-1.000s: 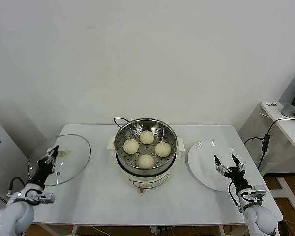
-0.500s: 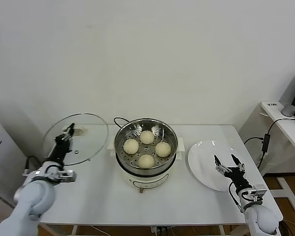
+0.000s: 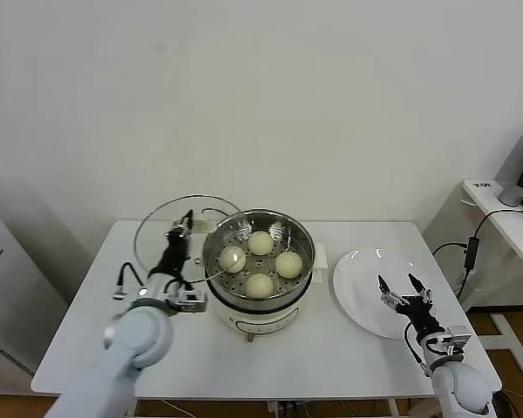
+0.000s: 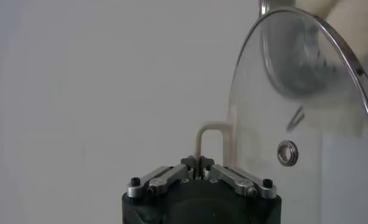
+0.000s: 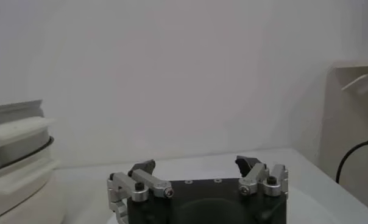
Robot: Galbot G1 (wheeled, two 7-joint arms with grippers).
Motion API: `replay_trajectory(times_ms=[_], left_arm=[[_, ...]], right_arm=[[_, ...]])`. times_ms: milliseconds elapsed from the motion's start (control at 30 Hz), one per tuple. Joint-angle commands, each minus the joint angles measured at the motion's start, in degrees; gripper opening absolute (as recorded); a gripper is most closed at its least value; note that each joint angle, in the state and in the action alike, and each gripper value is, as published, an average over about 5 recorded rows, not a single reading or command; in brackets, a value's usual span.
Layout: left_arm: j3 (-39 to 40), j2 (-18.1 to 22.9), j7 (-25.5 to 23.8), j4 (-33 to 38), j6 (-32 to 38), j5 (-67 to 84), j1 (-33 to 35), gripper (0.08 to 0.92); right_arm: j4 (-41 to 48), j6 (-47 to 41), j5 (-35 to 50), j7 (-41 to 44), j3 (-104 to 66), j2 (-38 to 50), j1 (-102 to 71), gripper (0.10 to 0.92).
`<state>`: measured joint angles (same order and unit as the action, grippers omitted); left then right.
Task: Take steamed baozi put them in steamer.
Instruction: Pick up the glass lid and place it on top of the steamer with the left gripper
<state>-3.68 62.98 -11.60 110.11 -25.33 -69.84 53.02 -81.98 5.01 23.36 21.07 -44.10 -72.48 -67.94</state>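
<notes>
We see our left gripper clamped on the white loop handle of the round glass lid with a metal rim, holding the lid lifted and tilted just beside the left edge of the round shiny stainless-steel steamer basket, its rim overlapping the basket's edge. The four small cream-white steamed baozi buns sit inside the steamer, atop its white electric pot base on the white table. Our right gripper hovers over the flat white plate, fingers spread wide and holding nothing.
</notes>
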Motion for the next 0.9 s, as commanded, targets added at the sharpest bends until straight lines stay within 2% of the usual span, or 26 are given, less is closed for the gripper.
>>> replay_trajectory(times_ms=[33, 600, 900], left_arm=[[8.7, 7.37, -3.85, -2.59, -4.54, -8.27, -4.69, 0.105], [11.07, 14.29, -4.64, -6.84, -4.76, -11.95, -5.55, 0.105], [11.63, 16.3, -4.75, -7.78, -4.82, -13.31, -5.31, 0.105]], right_arm=[[0.84, 0.17, -0.02, 0.14, -0.1, 0.07, 0.08, 0.823], [1.05, 0.38, -0.15, 0.33, -0.24, -0.17, -0.26, 0.823], [1.4, 0.5, -0.18, 0.46, -0.29, -0.31, -0.29, 0.823]])
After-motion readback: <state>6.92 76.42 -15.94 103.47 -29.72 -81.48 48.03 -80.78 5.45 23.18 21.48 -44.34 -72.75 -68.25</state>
